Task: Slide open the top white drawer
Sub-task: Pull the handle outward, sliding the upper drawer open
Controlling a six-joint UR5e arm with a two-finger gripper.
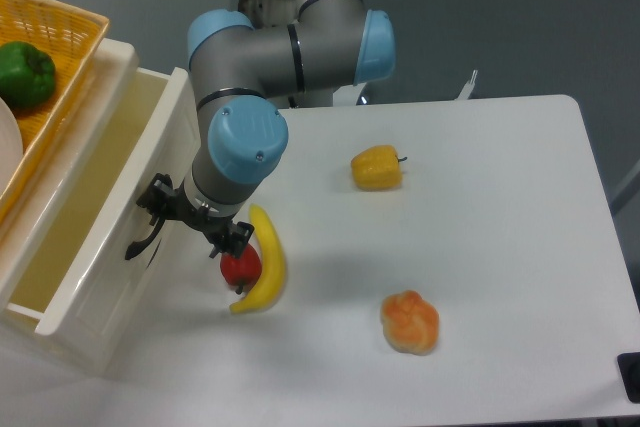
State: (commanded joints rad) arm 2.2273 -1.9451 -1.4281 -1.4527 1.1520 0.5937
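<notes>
One drawer, the top white drawer (95,212), stands pulled well out of the cream-white cabinet (120,59) at the left edge of the white table (480,207), its pale yellow inside open to view and its flat front facing the table. The curved black handle (140,242) sits on that front, and the black gripper (190,222) is right at it, the arm's blue-capped wrist (247,145) hanging just above. The dark fingers (158,197) blend with the dark handle, so I cannot tell whether they are spread or pinched around it; they appear at least to touch it. Just beside the gripper on the table lies a yellow banana (266,262), curved, with a small red fruit (240,267) tucked against its left side, partly under the gripper's other finger. Farther right, well apart, a yellow bell pepper (377,168) lies with its stem pointing right, and an orange pastry-like piece (410,322) rests nearer the front edge. On top of the cabinet sits a yellow wicker basket (70,32) holding a green bell pepper (25,74).
</notes>
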